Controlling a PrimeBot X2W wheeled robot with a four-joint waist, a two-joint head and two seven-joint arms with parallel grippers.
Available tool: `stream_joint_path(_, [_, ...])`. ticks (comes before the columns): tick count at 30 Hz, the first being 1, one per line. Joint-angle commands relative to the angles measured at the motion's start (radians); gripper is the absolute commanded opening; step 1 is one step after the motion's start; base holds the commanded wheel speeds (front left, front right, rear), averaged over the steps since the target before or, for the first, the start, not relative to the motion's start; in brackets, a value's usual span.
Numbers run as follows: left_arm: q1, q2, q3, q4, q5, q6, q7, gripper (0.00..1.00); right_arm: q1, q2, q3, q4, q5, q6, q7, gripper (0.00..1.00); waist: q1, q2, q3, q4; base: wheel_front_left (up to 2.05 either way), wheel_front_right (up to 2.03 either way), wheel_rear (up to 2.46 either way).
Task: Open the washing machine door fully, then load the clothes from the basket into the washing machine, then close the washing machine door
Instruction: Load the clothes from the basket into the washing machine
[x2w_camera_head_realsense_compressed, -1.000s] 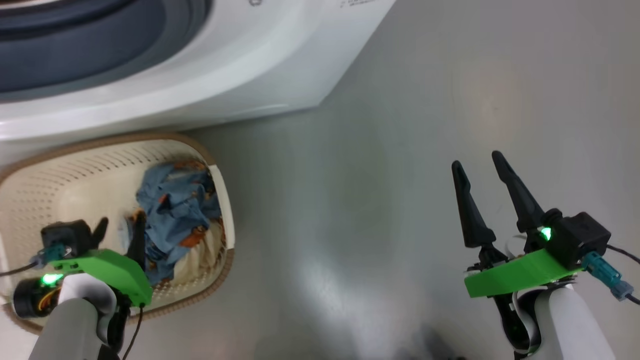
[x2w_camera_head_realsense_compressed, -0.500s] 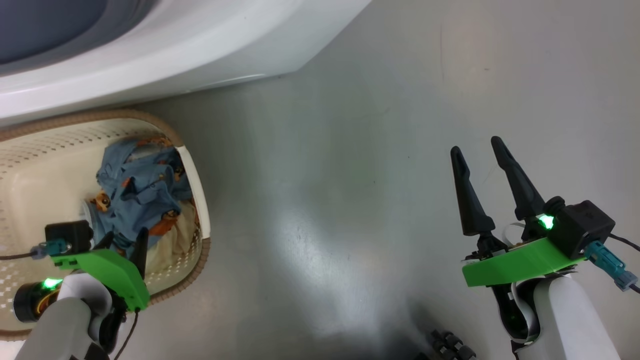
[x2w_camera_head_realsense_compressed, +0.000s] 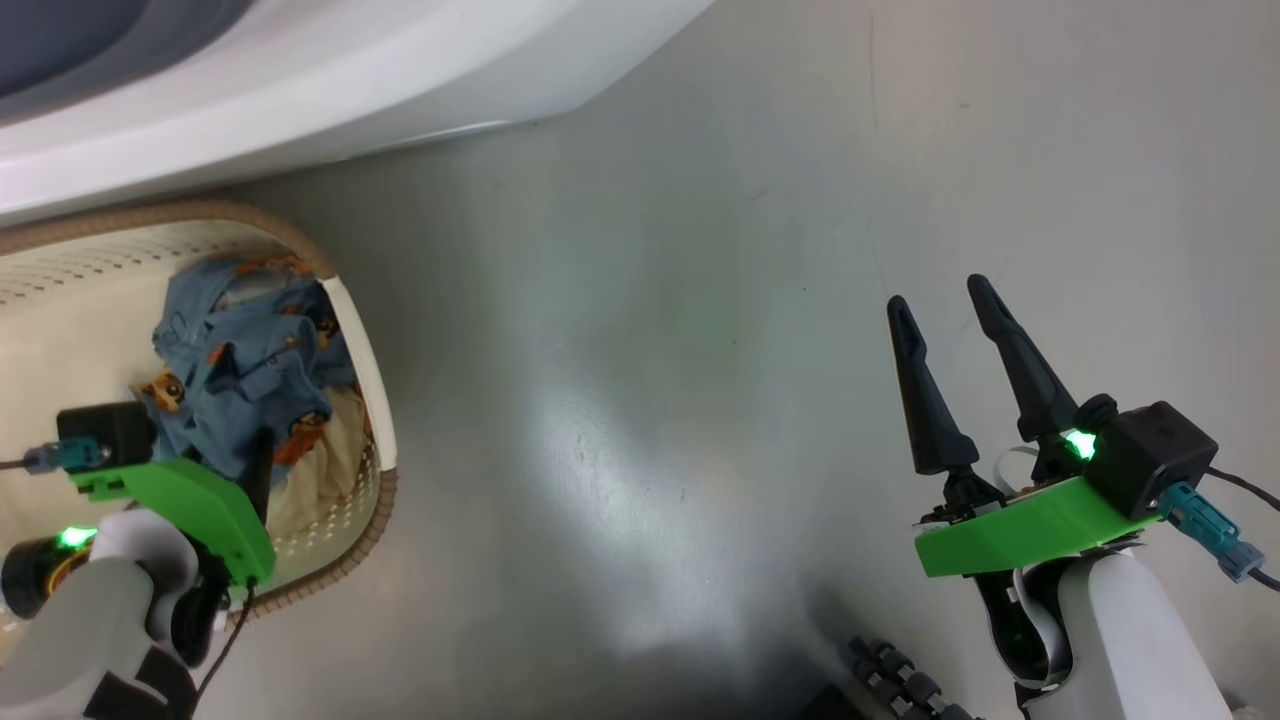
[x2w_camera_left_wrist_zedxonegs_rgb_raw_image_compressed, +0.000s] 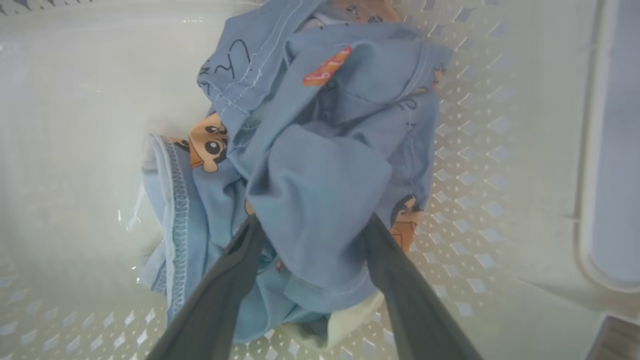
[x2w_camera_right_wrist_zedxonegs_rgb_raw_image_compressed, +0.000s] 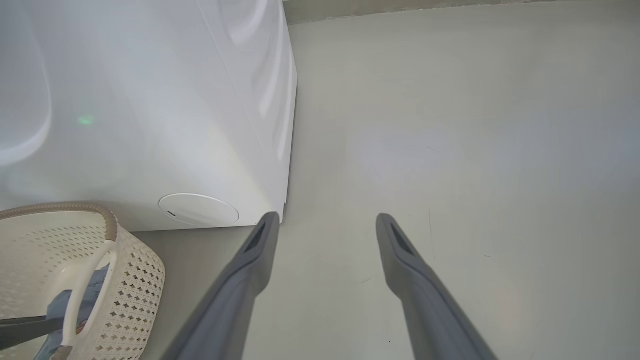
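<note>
The basket (x2w_camera_head_realsense_compressed: 362, 340), cream with a brown rim, stands on the floor against the white washing machine (x2w_camera_head_realsense_compressed: 330, 80). The clothes (x2w_camera_head_realsense_compressed: 235, 370), light blue with orange-brown figures, lie bunched at its right end. My left gripper (x2w_camera_head_realsense_compressed: 232, 458) reaches down into the basket, open. In the left wrist view its fingers (x2w_camera_left_wrist_zedxonegs_rgb_raw_image_compressed: 235, 270) straddle a fold of the clothes (x2w_camera_left_wrist_zedxonegs_rgb_raw_image_compressed: 320, 195), the tips sunk into the cloth. My right gripper (x2w_camera_head_realsense_compressed: 937, 296) hangs open over bare floor, far right of the basket, with nothing between its fingers (x2w_camera_right_wrist_zedxonegs_rgb_raw_image_compressed: 250, 260). The washing machine door is only partly in view.
Smooth grey floor (x2w_camera_head_realsense_compressed: 650, 350) stretches right of the basket and the machine. The washer's front corner (x2w_camera_right_wrist_zedxonegs_rgb_raw_image_compressed: 285, 150) and a round cover (x2w_camera_right_wrist_zedxonegs_rgb_raw_image_compressed: 198, 209) low on its front sit left of my right gripper. A dark ribbed part of my base (x2w_camera_head_realsense_compressed: 890, 675) shows at the bottom edge.
The head camera has shifted, sliding the whole picture left and up. My left gripper has gone from the clothes' left edge down onto the pile. The right gripper has lowered a little.
</note>
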Motion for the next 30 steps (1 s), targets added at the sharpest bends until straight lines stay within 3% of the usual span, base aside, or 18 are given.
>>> stream_joint_path(1, [-0.006, 0.043, 0.008, -0.002, -0.02, -0.001, 0.003, 1.0, 0.009, -0.003, 0.019, -0.021, 0.007, 0.001, -0.012, 1.0, 0.0, -0.0001, 0.013, -0.004, 0.0, 0.0, 0.0])
stream_joint_path(20, [-0.113, 0.044, -0.079, 0.089, -0.127, -0.001, 0.004, 1.0, 0.008, -0.003, 0.008, -0.036, -0.005, 0.001, -0.012, 1.0, 0.0, -0.0001, 0.054, -0.011, 0.0, 0.0, 0.0])
stream_joint_path(23, [-0.127, 0.038, -0.086, 0.109, -0.141, -0.001, 0.017, 0.33, 0.007, -0.003, 0.008, -0.04, -0.005, 0.001, -0.012, 1.0, 0.0, -0.0001, 0.058, -0.013, 0.0, 0.0, 0.0])
stream_joint_path(24, [-0.131, 0.037, -0.088, 0.114, -0.146, -0.001, 0.019, 0.0, 0.007, -0.003, 0.008, -0.041, -0.005, 0.001, -0.012, 1.0, 0.0, -0.0001, 0.059, -0.013, 0.0, 0.0, 0.0])
stream_joint_path(30, [-0.144, 0.033, -0.108, 0.108, -0.178, -0.001, 0.013, 0.0, 0.007, -0.003, 0.001, -0.043, -0.008, 0.001, -0.012, 1.0, 0.0, -0.0001, 0.055, -0.012, 0.0, 0.0, 0.0])
